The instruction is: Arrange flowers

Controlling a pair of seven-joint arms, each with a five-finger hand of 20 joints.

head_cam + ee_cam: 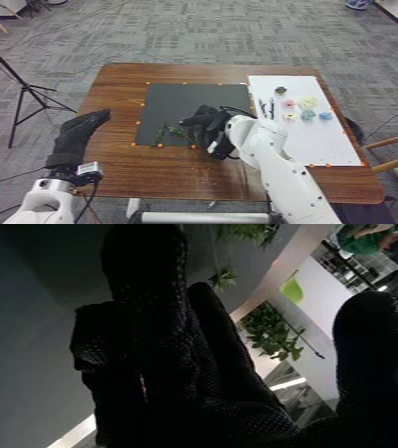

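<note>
Needing a mid-stem pinch: near sprigs (161, 134), likely light, pliant, easily bruised; right hand (210, 120), thumb wide of fingers.

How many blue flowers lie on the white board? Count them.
2, side by side on the white board: one blue flower, and another to its right, nearer the board's edge. The right arm may hide more.

Dim wrist view, bright streaks

Left robot hand (82, 125), fingers extended — right robot hand (206, 120) inward, white arm (286, 172) outstretched
</note>
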